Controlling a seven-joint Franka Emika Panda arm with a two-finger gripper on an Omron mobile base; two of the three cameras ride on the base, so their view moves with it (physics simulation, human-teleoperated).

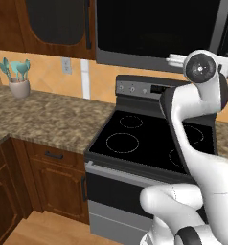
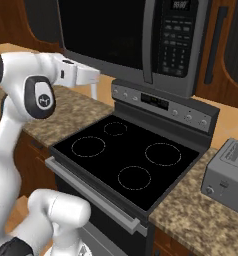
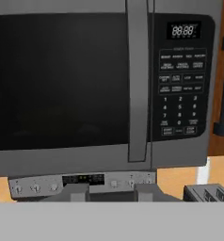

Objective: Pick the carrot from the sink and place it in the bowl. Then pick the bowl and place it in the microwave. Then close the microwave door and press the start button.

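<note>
Overhead, boxy glossy-black microwave (image 3: 100, 84), flat door (image 3: 62, 84) closed.

- I've got the black stove (image 1: 149, 143) dead ahead, four burner rings on its glass top.
- My white arm (image 1: 197, 143) rises in front of its right side.
- Microwave (image 1: 154, 28) hangs above, door shut.
- Far left on the granite counter (image 1: 44, 119): a utensil jar (image 1: 19, 86) with teal tools.

The microwave (image 3: 104, 84) hangs above the stove (image 2: 126, 165), black-fronted with grey trim. Its door (image 3: 62, 84), dark glass with a grey vertical handle (image 3: 137, 80), is shut, left of the keypad (image 3: 180, 89).
</note>
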